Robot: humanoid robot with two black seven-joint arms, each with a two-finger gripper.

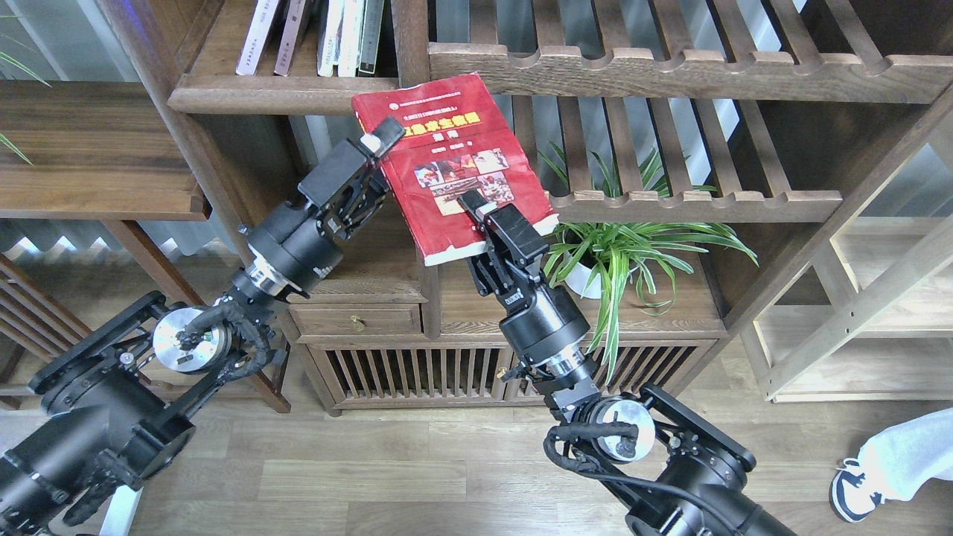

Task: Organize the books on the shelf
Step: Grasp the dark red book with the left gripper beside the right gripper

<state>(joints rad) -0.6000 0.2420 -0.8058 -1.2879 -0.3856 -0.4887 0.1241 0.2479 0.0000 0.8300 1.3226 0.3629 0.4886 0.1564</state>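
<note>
A red book with a yellow title band and small photos hangs tilted in front of the bookcase post. My right gripper is shut on its lower edge, one finger lying on the cover. My left gripper touches the book's left edge; only its white-tipped upper finger shows, so whether it is open or shut is unclear. The shelf, a solid dark board with a rounded front edge, runs just above and left of the book. Several other books stand upright on it.
Slatted racks with scalloped rails fill the upper right. A potted green plant stands on the low cabinet right of my right arm. A wooden side table is at the left. A person's leg and shoe are at the lower right.
</note>
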